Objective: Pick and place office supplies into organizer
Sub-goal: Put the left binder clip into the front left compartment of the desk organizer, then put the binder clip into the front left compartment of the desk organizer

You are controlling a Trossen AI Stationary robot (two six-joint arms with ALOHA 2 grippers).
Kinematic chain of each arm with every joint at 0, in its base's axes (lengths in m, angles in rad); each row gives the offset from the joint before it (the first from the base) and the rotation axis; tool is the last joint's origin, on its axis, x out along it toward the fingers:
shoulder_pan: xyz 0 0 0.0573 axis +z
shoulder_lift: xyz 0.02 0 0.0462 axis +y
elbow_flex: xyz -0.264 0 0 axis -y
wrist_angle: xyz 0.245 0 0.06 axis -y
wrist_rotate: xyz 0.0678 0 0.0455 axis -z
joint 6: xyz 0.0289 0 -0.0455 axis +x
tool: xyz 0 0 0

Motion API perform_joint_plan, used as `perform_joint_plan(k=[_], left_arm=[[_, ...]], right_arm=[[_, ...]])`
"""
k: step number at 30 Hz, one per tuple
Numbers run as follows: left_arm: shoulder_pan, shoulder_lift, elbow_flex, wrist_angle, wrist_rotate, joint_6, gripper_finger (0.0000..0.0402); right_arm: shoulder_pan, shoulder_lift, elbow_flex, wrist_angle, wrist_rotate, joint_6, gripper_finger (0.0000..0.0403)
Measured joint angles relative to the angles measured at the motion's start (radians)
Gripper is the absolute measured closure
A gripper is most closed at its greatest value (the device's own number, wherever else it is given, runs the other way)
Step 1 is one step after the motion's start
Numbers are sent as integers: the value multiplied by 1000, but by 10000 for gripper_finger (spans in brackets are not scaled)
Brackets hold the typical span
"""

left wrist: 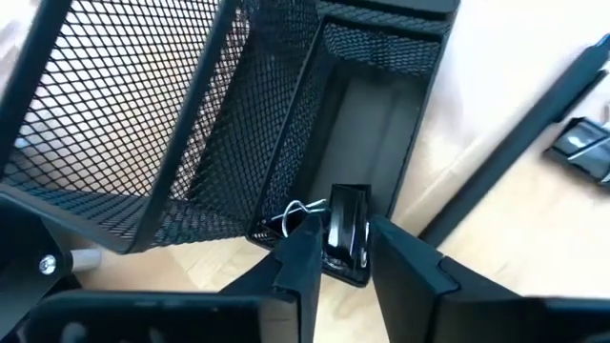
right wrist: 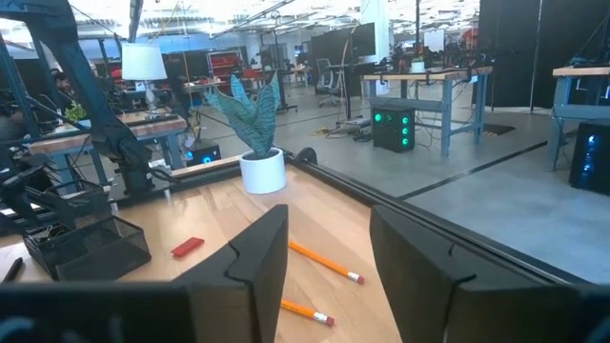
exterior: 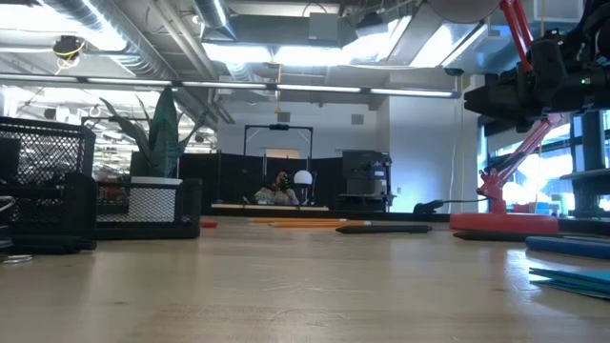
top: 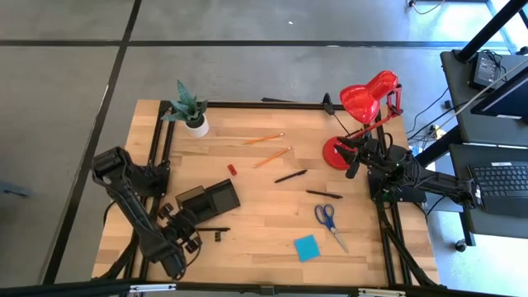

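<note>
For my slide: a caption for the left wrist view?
Left gripper poised over a black binder clip in the mesh organizer.

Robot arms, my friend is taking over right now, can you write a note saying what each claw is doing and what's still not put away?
Left gripper: over the organizer, fingers apart around a black binder clip at a compartment's edge; whether it is let go cannot be told.
Right gripper: open, empty, waiting near the red lamp.
Still on the table: two orange pencils, red piece, two black pens, scissors, blue sticky pad, a pen and small clip beside the organizer.
Done: at most the clip. Left: everything else.
</note>
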Motion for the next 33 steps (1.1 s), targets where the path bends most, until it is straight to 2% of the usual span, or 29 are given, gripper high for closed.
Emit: perform_joint_plan(k=[5,9,15,18,20,26,33], left_arm=[[0,-43,0,-3,-16,0,303],[3,-84,0,41,-127,11,298],[28,-141,0,165,-269,213,297],[59,-148,0,248,-324,364,297],[95,-148,0,326,-323,470,297],[228,-124,0,635,-213,945,301],[314,-115,3,931,-162,1287,326]], right_arm=[[0,0,0,0,0,-1,249],[0,0,0,0,0,-1,249],[0,0,0,0,0,-4,249],[0,0,0,0,0,-4,249],[0,0,0,0,0,-4,249],[0,0,0,0,0,-4,249],[0,0,0,0,0,-4,249]])
